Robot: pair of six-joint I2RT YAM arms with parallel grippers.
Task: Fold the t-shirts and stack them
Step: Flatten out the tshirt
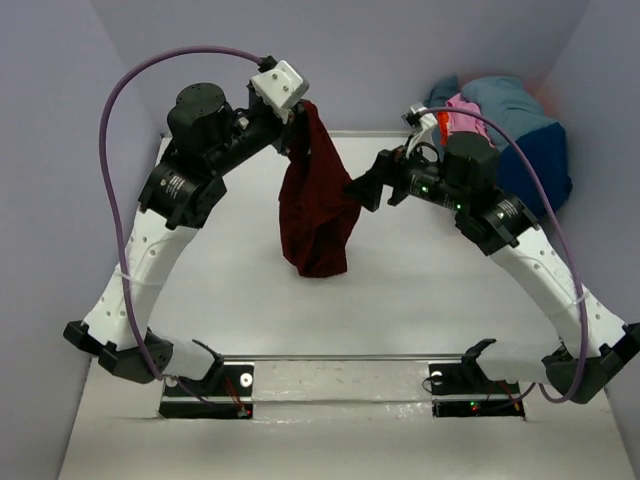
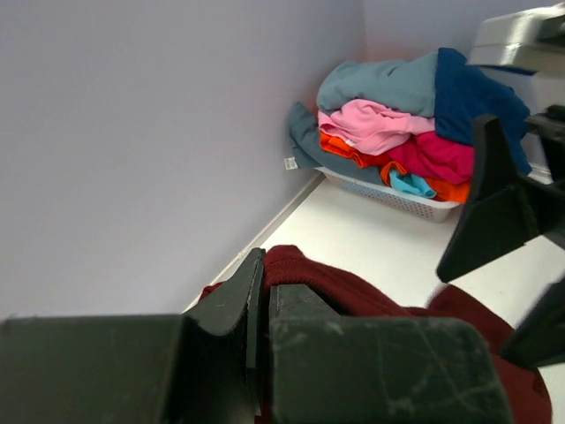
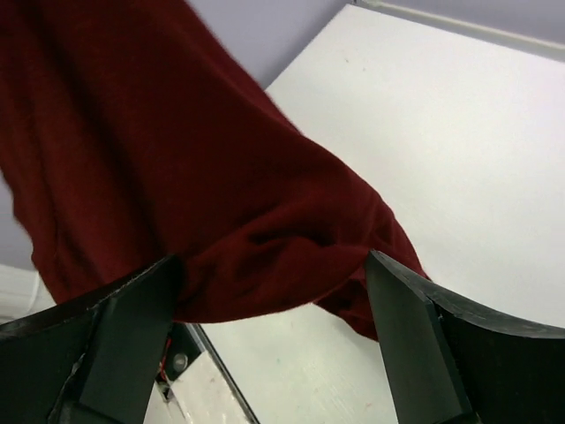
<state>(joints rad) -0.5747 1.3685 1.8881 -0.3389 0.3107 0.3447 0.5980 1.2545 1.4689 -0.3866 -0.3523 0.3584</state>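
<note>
The dark maroon t-shirt (image 1: 318, 215) hangs bunched above the middle of the table, its lower end clear of the tabletop. My left gripper (image 1: 297, 112) holds it from the top, jaws shut on a fold of the maroon cloth (image 2: 353, 296) in the left wrist view, where the gripper (image 2: 265, 265) pinches it. My right gripper (image 1: 358, 190) stands at the shirt's right edge, open wide. In the right wrist view a lower fold of the shirt (image 3: 177, 159) hangs level with its spread fingers (image 3: 274, 263), unpinched. The other t-shirts (image 1: 500, 130), teal, pink, navy and red, lie heaped at the back right.
A white basket (image 2: 388, 199) holds the heap in the back right corner against the lilac walls. Two black base plates (image 1: 205, 390) on a rail sit at the table's near edge. The purple cable (image 1: 115, 200) loops over the left arm.
</note>
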